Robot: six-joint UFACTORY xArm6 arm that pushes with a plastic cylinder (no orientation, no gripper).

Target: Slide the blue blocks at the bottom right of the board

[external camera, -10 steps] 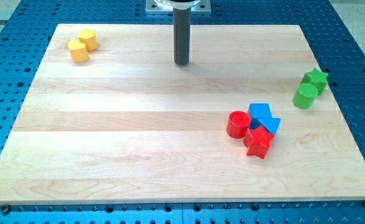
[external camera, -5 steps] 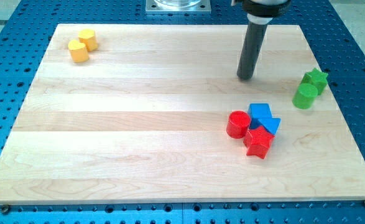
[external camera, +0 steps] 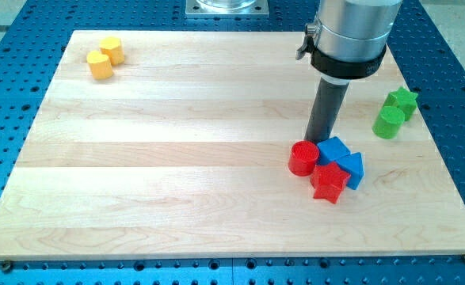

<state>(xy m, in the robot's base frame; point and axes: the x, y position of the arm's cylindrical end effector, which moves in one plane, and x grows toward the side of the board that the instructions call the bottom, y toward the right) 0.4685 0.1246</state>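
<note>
Blue perforated metal frames the pale wooden board (external camera: pixel 177 158) on every side. A yellow heart and a yellow hexagonal block sit near the board's ten o'clock corner, a green star (external camera: pixel 403 101) and a green cylinder (external camera: pixel 388 123) out toward three o'clock, and the cluster I care about lies toward four o'clock: a blue cube (external camera: pixel 333 150) touching a blue triangular block (external camera: pixel 352 169), with a red cylinder (external camera: pixel 302 158) pressed against the cube's nine o'clock side and a red star (external camera: pixel 329 182) at its six o'clock.

My tip (external camera: pixel 320 140) stands at the cluster's twelve o'clock edge, between the red cylinder and the blue cube, touching or just about touching the cube; I cannot tell which. It is a bare rod, so it grasps nothing and can only shove.

I judge the push is only starting, since the blue pair sits short of the five o'clock corner. The next move calls for driving toward five o'clock, bearing on the blue blocks. The red star lies in that path and may be carried along, and the triangular block could pivot off to one side.
</note>
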